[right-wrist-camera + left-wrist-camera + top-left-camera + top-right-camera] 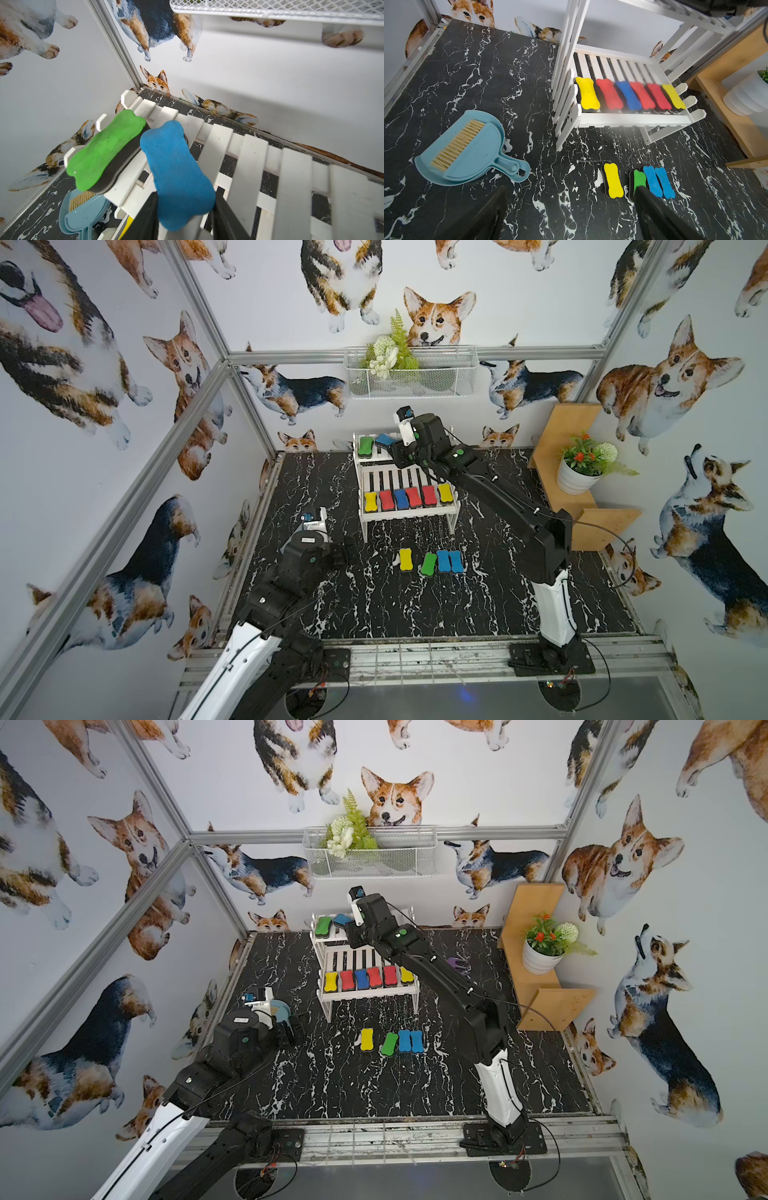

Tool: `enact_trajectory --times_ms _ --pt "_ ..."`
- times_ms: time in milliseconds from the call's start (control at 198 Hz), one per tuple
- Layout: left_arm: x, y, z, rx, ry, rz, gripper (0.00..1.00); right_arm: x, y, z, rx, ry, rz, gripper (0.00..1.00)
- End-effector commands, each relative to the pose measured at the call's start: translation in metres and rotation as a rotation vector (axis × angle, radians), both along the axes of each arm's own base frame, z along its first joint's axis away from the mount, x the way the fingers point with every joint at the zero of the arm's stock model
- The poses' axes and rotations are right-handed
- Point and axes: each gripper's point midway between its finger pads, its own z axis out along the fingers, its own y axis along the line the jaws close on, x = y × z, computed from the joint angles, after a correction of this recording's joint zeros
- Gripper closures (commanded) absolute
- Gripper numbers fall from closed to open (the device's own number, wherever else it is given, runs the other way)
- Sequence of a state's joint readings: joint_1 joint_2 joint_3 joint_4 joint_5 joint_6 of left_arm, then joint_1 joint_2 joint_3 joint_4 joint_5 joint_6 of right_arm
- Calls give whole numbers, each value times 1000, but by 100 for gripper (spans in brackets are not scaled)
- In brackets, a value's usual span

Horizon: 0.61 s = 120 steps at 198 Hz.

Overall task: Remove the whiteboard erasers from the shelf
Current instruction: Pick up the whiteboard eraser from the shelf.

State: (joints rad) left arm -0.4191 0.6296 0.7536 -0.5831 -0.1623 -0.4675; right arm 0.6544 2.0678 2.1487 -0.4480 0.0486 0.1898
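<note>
Gripping the blue eraser (176,166) on the top tier of the shelf (409,516) with my right hand (185,196).
My fingers (145,218) clamp both sides of its near end; the green eraser (106,149) lies just beside it. Six erasers (405,497) sit in a row on the lower tier, and four erasers (432,562) lie on the surface (374,605) in front. My left hand (571,188) hangs wide open, holding nothing.

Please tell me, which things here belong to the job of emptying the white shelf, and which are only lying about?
Job: white shelf; blue eraser in the right gripper; green eraser beside it; six erasers on lower tier; four erasers on the table.
Lying about: dustpan with brush; potted plant; tan stepped shelf; wire basket.
</note>
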Motion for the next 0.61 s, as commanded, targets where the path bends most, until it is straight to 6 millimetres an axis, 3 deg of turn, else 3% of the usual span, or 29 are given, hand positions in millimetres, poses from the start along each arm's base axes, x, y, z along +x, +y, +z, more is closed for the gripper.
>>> enact_trajectory --times_ms 0,121,338,600 --pt "2 1 1 5 -12 6 1 -8 -2 21 51 -28 1 57" --pt "3 0 1 0 -13 5 1 -14 -14 27 54 -29 -51 59" --pt "3 -1 3 -10 -15 3 1 -23 -39 21 53 -27 -191 60" --pt "3 1 11 -10 -36 8 1 -78 -50 33 81 -91 -211 60"
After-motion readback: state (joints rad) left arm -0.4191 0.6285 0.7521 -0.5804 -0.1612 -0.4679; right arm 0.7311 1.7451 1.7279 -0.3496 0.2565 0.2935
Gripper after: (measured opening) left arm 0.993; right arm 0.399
